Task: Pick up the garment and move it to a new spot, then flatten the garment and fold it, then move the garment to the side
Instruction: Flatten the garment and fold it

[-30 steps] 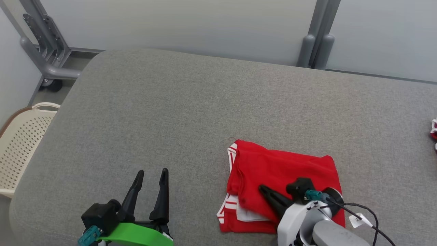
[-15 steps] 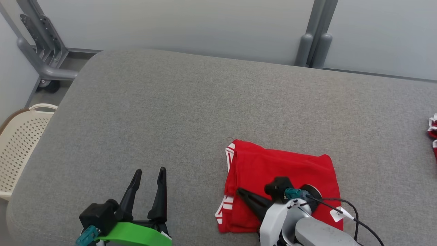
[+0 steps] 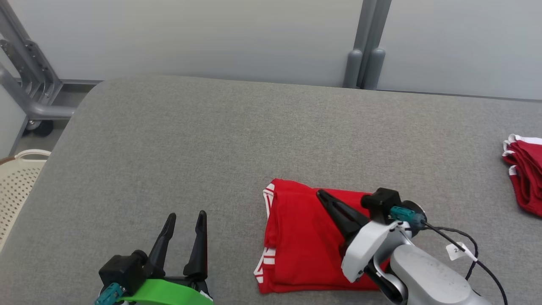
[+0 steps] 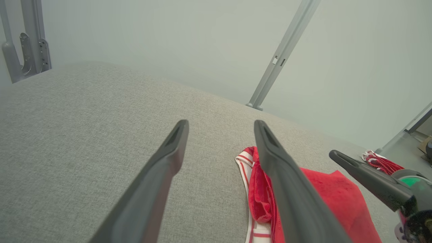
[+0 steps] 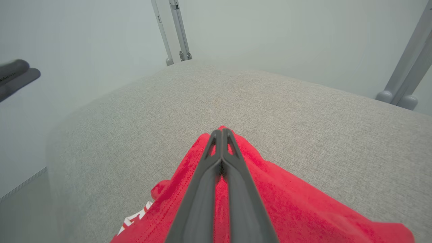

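Right pincer (image 3: 322, 195) shut, gripping nothing, fingers raised above folded red garment (image 3: 296, 237) near front of grey tabletop (image 3: 190, 140); left pincer (image 3: 185, 216) wide open, empty, just left of garment.

Left claw (image 3: 186, 214) spread wide; right claw (image 3: 321, 194) pressed together, angled up-left.

Folded red garment (image 3: 296, 245) on grey cushion (image 3: 169, 148), right arm's (image 3: 423, 271) jaws together over it.
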Motion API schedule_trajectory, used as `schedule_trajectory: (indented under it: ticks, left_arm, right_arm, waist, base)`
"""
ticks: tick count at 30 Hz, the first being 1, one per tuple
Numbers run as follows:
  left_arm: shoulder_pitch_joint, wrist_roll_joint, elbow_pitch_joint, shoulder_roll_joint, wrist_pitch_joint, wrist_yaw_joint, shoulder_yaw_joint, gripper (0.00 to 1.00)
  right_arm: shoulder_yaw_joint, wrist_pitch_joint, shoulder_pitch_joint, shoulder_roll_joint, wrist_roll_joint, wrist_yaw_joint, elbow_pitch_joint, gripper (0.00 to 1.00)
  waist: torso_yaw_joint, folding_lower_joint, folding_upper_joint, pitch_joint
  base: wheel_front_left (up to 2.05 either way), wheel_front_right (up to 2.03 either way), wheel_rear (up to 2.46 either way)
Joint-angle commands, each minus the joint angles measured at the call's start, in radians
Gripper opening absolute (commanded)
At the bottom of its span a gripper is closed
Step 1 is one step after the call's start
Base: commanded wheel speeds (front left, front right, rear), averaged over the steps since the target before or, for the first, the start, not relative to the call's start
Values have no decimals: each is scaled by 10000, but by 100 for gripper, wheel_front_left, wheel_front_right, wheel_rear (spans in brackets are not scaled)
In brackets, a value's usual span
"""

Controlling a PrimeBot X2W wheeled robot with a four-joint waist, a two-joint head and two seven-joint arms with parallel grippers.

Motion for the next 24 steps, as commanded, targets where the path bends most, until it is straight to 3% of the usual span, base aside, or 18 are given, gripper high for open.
schedule_trajectory:
  ticks: [1,2,5,6,7,24]
  left_arm:
    - [96,112,-58,96,27,52,-3,100]
    - [112,125,-70,105,40,54,-13,100]
    - [151,141,-95,129,44,92,-47,100]
    - [167,153,-99,136,56,109,-54,100]
    - [184,149,-107,142,63,125,-65,100]
    - [168,243,-210,244,77,274,-114,100]
  right_arm:
    - [-364,-36,222,-140,-203,0,-166,15]
    - [-582,-34,304,-193,-287,0,-216,27]
    - [-1207,-34,525,-310,-518,0,-379,45]
    - [-1404,-34,603,-346,-583,0,-423,82]
    - [-1610,-34,682,-380,-666,0,-474,100]
    - [-4340,179,1740,-282,-1481,0,-914,100]
  waist:
    - [-257,0,53,-155]
    - [-330,0,53,-181]
    - [-551,0,53,-241]
    - [-624,0,53,-260]
    - [-698,0,53,-278]
    - [-1375,0,53,-420]
  base:
    - [0,0,0]
    - [0,0,0]
    - [0,0,0]
    - [0,0,0]
    - [0,0,0]
    - [0,0,0]
